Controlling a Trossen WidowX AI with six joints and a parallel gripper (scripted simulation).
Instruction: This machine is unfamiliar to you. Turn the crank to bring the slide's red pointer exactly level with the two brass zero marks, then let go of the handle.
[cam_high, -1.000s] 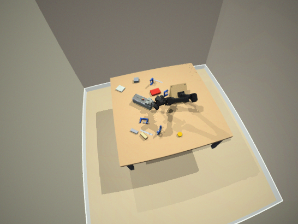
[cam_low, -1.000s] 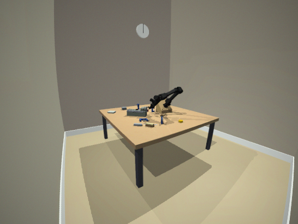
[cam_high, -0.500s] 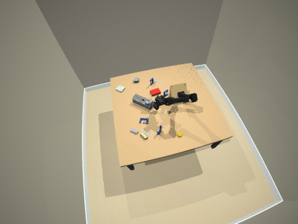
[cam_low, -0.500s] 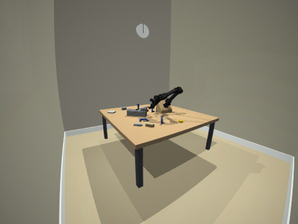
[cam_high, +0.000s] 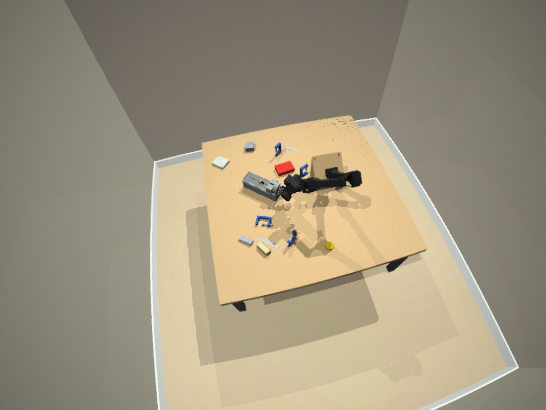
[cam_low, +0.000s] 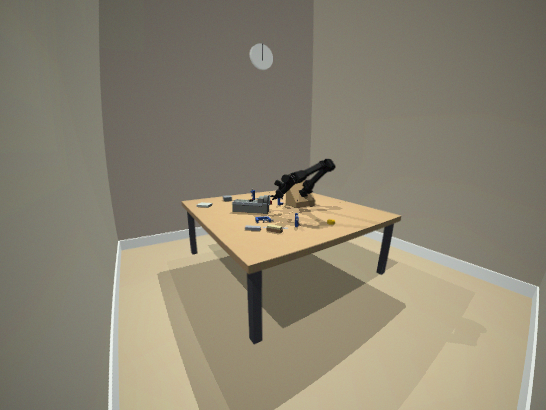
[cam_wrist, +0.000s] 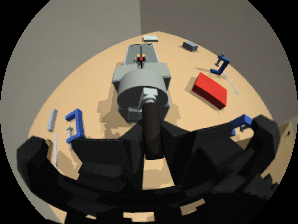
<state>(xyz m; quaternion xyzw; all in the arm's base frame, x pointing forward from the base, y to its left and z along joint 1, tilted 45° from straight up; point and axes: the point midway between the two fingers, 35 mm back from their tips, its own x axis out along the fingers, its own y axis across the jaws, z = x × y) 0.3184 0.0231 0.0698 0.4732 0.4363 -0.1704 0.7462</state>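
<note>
The grey machine (cam_high: 261, 186) (cam_low: 251, 206) (cam_wrist: 142, 80) stands on the table (cam_high: 320, 275) (cam_low: 320, 240), its round crank end toward the arm. My gripper (cam_wrist: 149, 121) is shut on the dark crank handle (cam_wrist: 151, 122), which sticks out from the light crank arm (cam_wrist: 149, 95) toward the wrist. The red pointer (cam_wrist: 141, 59) shows on top of the slide, with brass marks on both sides of it. It looks about level with them in the wrist view, but it is too small to tell exactly. The fingertips partly hide the handle.
A red block (cam_high: 284, 168) (cam_wrist: 210, 91) lies beside the machine. Blue clamps (cam_high: 263, 220) (cam_high: 292, 238) (cam_wrist: 75, 125) stand around it. A yellow piece (cam_high: 329, 245) (cam_low: 331, 221), a tan block (cam_high: 263, 248) and a pale tile (cam_high: 220, 162) lie farther out.
</note>
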